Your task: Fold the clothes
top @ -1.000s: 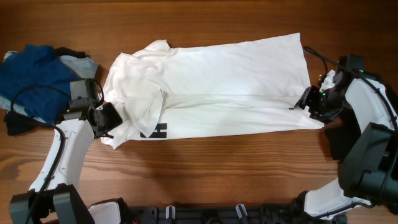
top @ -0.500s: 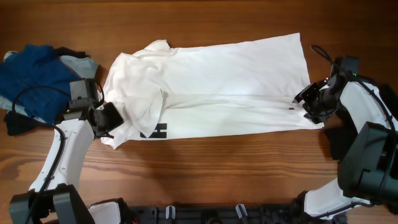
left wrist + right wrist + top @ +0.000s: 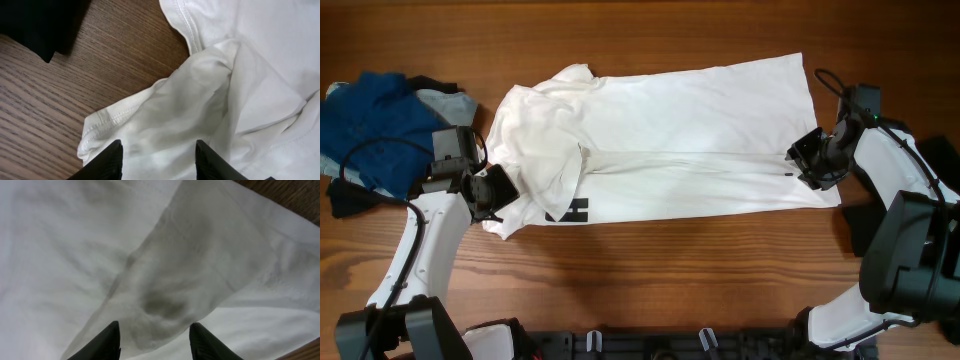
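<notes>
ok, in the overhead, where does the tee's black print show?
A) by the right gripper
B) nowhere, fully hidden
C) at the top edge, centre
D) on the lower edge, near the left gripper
D: the black print peeks out at the lower edge of the tee, close to the left gripper and far from the right one.
</notes>
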You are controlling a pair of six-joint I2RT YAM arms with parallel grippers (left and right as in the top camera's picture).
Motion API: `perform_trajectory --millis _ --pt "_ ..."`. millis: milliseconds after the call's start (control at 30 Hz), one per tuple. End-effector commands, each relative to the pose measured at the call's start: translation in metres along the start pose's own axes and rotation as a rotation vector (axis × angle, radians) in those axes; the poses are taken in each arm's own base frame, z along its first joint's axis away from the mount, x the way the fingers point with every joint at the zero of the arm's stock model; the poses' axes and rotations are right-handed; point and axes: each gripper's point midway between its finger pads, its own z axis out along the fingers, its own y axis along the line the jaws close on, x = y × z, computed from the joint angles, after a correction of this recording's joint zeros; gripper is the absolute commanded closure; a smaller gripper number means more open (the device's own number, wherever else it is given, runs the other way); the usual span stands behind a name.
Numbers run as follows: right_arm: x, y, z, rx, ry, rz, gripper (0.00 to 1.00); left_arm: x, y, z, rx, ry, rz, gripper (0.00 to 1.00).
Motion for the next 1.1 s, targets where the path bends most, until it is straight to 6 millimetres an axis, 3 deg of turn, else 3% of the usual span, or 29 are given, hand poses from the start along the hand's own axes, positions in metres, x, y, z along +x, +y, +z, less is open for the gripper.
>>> perform_trajectory --millis 0,67,167,267,367,433,467,567,600,633,700,867,933,1067 --pt "0.001 -0.011 0.011 0.05 0.003 0.025 0.6 -0.006 -0.003 -0.006 0.017 -0.016 0.01 0.54" --pt "0.005 -0.015 0.016 0.071 0.025 0.027 0.71 -0.006 -0.003 -0.006 0.017 -0.016 0.01 0.54" --pt "0.009 -0.018 0.023 0.09 0.044 0.027 0.96 -0.006 -0.003 -0.006 0.017 -0.016 0.01 0.53" --pt "-0.005 -0.002 0.02 0.035 -0.003 0.005 0.96 -0.006 -0.003 -0.006 0.017 -0.016 0.01 0.53" --pt "-0.045 0.048 -0.002 -0.124 -0.142 -0.085 0.94 -0.006 -0.003 -0.006 0.017 -0.016 0.01 0.54" --pt "-0.057 0.071 -0.013 -0.208 -0.191 -0.155 0.79 -0.006 -0.003 -0.006 0.017 -0.016 0.01 0.54" --pt "-0.058 0.074 -0.014 -0.217 -0.196 -0.166 0.77 -0.006 -0.003 -0.006 0.017 -0.016 0.01 0.54" --pt "-0.056 0.069 -0.012 -0.189 -0.196 -0.25 0.72 -0.008 -0.004 -0.006 0.021 -0.026 0.012 0.53" --pt "-0.054 0.058 -0.01 -0.134 -0.186 -0.269 0.73 -0.014 -0.006 -0.006 0.03 -0.048 0.012 0.53" --pt "-0.052 0.045 -0.008 -0.073 -0.179 -0.259 0.74 -0.018 -0.008 -0.006 0.038 -0.066 0.013 0.53" --pt "-0.048 0.019 -0.004 0.046 -0.167 -0.292 0.85 -0.026 -0.019 -0.008 0.095 -0.097 0.017 0.53" --pt "-0.034 0.008 0.016 0.056 -0.117 -0.48 0.88 -0.046 -0.05 -0.014 0.239 -0.176 0.096 0.55" --pt "-0.03 0.004 0.023 0.055 -0.107 -0.503 0.88 -0.044 -0.052 -0.007 0.238 -0.162 0.105 0.56" --pt "-0.021 -0.01 0.033 0.086 -0.07 -0.521 0.83 -0.016 -0.057 0.026 0.208 -0.027 0.136 0.55"
